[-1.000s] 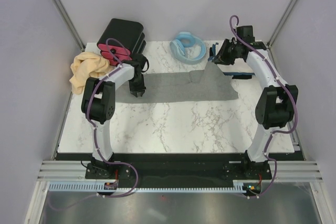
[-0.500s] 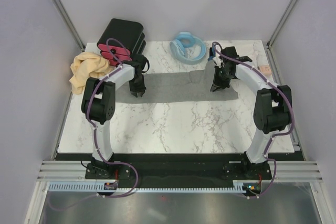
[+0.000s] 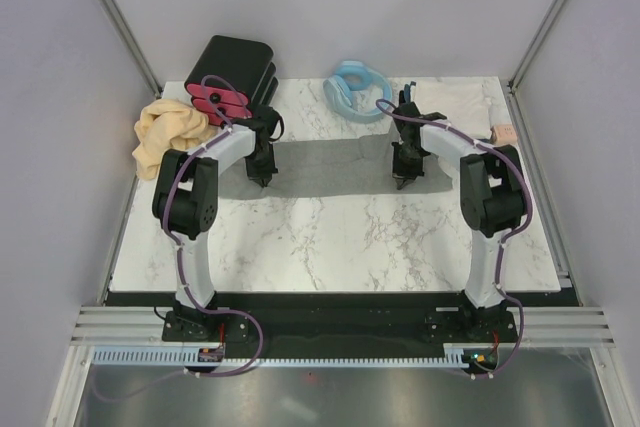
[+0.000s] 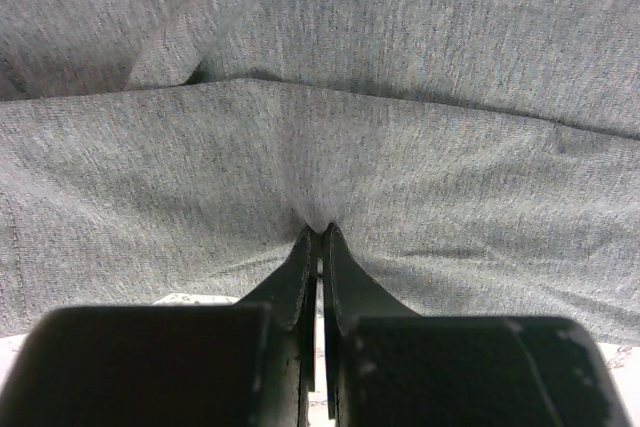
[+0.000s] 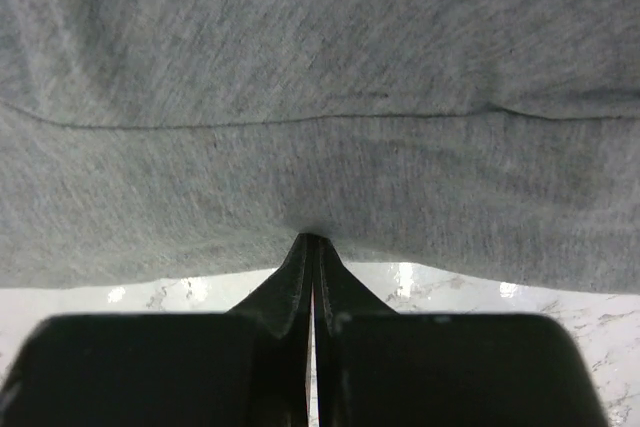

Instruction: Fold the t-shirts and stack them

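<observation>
A large heather-grey t-shirt [image 3: 330, 162] lies as a long folded band across the back half of the marble table [image 3: 330, 242]. My left gripper [image 3: 262, 179] is at the band's near edge towards its left end. In the left wrist view it [image 4: 320, 231] is shut on a puckered pinch of the grey cloth [image 4: 400, 147]. My right gripper [image 3: 403, 180] is at the near edge towards the right end. It [image 5: 312, 239] is likewise shut on the grey cloth [image 5: 300, 97]. A tan-yellow t-shirt [image 3: 165, 133] lies crumpled at the table's left edge.
A black box with pink drawers [image 3: 235, 72] stands at the back left. A light-blue coiled hose [image 3: 358, 88] lies at the back centre. Whitish cloth [image 3: 457, 99] and a small pink item [image 3: 503, 132] are at the back right. Grey walls enclose the table.
My right arm swung from the back right corner down to the grey shirt's near edge and shut there. The left gripper stayed in place and shut on the cloth.
</observation>
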`<state>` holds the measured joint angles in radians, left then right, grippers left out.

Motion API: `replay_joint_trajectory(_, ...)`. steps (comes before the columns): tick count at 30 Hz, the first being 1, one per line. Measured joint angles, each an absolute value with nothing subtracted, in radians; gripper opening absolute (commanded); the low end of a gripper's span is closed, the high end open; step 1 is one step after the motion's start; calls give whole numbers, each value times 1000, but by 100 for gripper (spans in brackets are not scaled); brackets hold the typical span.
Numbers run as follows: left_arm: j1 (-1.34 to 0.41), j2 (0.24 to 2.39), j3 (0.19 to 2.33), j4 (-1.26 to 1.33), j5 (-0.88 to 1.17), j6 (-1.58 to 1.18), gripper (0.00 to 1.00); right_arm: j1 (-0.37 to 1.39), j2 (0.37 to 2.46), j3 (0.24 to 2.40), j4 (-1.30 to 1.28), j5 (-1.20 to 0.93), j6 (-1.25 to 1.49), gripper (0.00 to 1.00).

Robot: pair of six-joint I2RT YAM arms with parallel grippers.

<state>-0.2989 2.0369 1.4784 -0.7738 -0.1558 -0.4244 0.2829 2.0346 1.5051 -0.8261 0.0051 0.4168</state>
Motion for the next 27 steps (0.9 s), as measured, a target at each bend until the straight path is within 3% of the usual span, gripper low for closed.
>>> replay_joint_trajectory(4, -299, 2037, 1478, -779, -156, -424, 2, 293, 2063, 1530, -840, 35, 419, 0)
replay_joint_trajectory(5, -299, 2037, 1478, -780, -156, -424, 2, 294, 2063, 1531, -845, 38, 419, 7)
replay_joint_trajectory(9, -299, 2037, 1478, -787, -157, -423, 2, 294, 2028, 1535, -861, 73, 422, 12)
replay_joint_trajectory(19, -299, 2033, 1470, -791, -156, -422, 2, 294, 1970, 1721, -896, 132, 403, 10)
replay_joint_trajectory(27, -299, 2008, 1435, -800, -156, -418, 2, 295, 2182, 1748, -909, 129, 386, 5)
